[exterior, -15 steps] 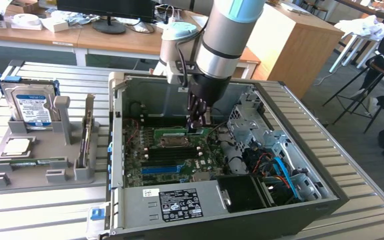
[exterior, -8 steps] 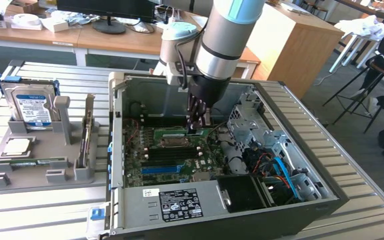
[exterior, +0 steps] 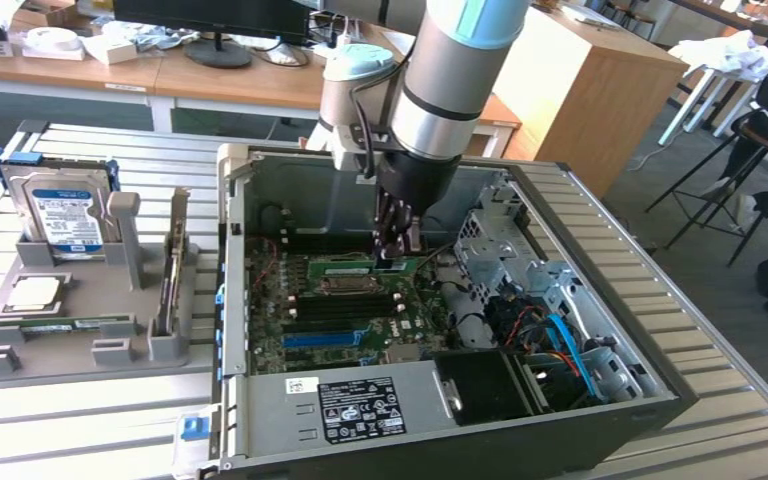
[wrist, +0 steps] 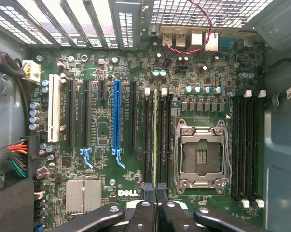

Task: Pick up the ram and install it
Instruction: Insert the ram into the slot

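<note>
Gripper (wrist: 155, 187) clenched on ram (wrist: 155, 135) | arm (exterior: 444, 80) vertical, pointing down into computer case (exterior: 231, 190)

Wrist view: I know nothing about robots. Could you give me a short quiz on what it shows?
1. True or false: the gripper grips a hard drive.
2. The ram stands edge-on nearest to: A) the empty processor socket; B) the white slot; C) the heatsink.
3. Which name is printed on the motherboard close to the gripper?
Key: 1 false, it is shut on the ram; 2 A; 3 Dell.
</note>
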